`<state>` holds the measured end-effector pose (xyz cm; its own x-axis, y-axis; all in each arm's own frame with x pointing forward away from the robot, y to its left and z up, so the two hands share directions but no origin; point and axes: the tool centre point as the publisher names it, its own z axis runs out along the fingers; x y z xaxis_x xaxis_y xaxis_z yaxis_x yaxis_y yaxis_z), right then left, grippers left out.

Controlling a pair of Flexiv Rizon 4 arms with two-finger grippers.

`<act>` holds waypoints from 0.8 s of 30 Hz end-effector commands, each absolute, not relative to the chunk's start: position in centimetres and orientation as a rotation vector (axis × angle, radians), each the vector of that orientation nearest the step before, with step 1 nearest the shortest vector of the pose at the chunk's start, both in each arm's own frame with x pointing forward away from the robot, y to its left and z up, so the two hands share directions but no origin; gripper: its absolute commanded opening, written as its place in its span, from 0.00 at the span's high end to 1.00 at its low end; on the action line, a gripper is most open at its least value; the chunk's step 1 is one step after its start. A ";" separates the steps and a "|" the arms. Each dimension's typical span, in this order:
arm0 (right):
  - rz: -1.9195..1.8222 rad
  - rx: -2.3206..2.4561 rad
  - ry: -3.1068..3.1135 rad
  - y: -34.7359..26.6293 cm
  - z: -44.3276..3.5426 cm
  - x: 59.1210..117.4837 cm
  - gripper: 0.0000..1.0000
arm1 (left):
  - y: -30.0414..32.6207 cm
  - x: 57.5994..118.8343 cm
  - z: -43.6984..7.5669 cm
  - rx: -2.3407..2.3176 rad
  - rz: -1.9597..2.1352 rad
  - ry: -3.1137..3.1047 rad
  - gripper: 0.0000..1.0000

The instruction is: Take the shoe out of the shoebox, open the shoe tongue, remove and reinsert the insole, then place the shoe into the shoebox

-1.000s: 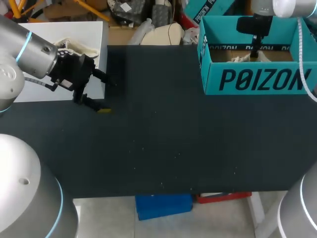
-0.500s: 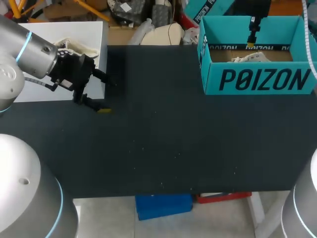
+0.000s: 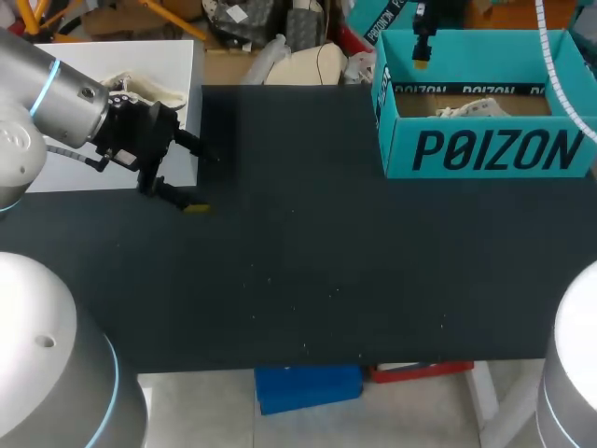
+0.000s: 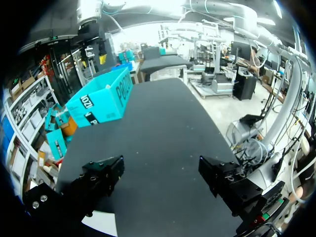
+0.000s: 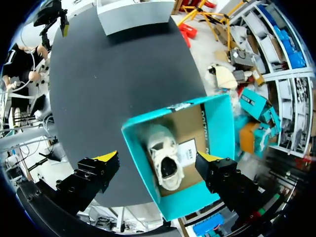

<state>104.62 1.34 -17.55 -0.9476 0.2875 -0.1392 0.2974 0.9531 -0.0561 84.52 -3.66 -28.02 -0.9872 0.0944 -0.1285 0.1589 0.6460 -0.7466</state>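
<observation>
Shoebox (image 3: pixel 485 140) on table (image 3: pixel 308 271) at back right corner, open top up, long side along the table's back edge. Shoe (image 5: pixel 165 158) lies inside on the box floor, about mid-box, paper slip (image 5: pixel 187 150) just beside it in the box. Right gripper (image 5: pixel 157 159) high above the shoebox, near the box's back left corner in head view, fingers spread, touching nothing. Low box (image 3: pixel 112 112) at back left corner of table. Left gripper (image 3: pixel 198 179) just before that box's front right corner, over the table's left part, fingers apart, nothing between. Left gripper and shoebox well apart, bare tabletop between
</observation>
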 end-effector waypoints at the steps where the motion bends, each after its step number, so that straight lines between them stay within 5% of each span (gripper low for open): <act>1: -0.141 0.385 2.898 5.3 -17.4 101.3 0.00 | -3.7 84.5 -28.1 0.215 -1.270 2.779 0.00; 24: 0.052 0.514 3.122 12.3 -28.7 91.3 0.00 | -3.7 84.5 -28.1 0.215 -1.270 2.779 0.00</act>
<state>91.26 12.46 -27.12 -0.9469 0.3212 0.0180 0.3215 0.9467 0.0203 84.52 -3.65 -28.03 -0.9872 0.0941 -0.1285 0.1588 0.6460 -0.7466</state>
